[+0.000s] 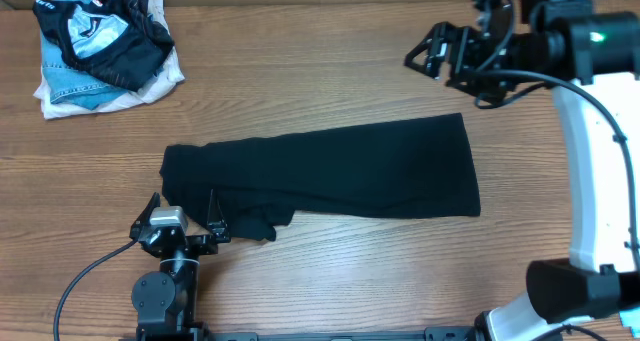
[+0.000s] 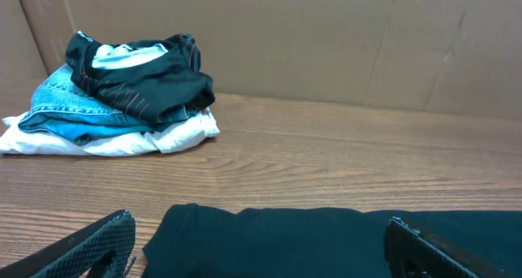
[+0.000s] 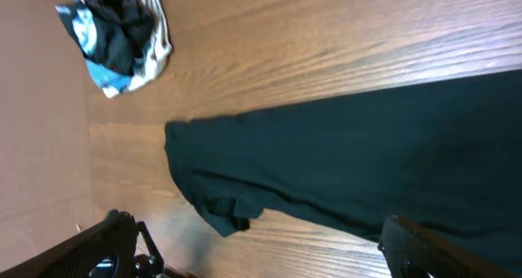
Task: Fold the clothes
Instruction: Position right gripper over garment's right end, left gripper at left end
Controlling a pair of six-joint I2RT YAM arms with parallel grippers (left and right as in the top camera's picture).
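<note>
Farthest left, well beyond my left jaws and off to their left, sits the pile of clothes (image 1: 100, 51): a black-and-pale-blue patterned piece on top, denim under it, white at the bottom, all loosely folded and stacked. My left gripper (image 1: 182, 213) is some way above the table (image 1: 330, 281) with its jaws spread wide and nothing between them. The near left end of the black T-shirt (image 1: 330, 171) lies just ahead of them. The shirt is a long dark band stretched across the wood, apparently doubled lengthwise, plain and matt, with a crumpled sleeve (image 1: 255, 224) poking out of its near edge just to the right of those jaws. I judge it light, limp and thin. It will sag and trail from any single pinch and has no stiffness to carry a crease, so I would take it at the corners of a short end, pinching through every layer. My right gripper (image 1: 428, 49) hangs high beyond the shirt's right end, jaws wide and empty, and the cloth is well below them.
</note>
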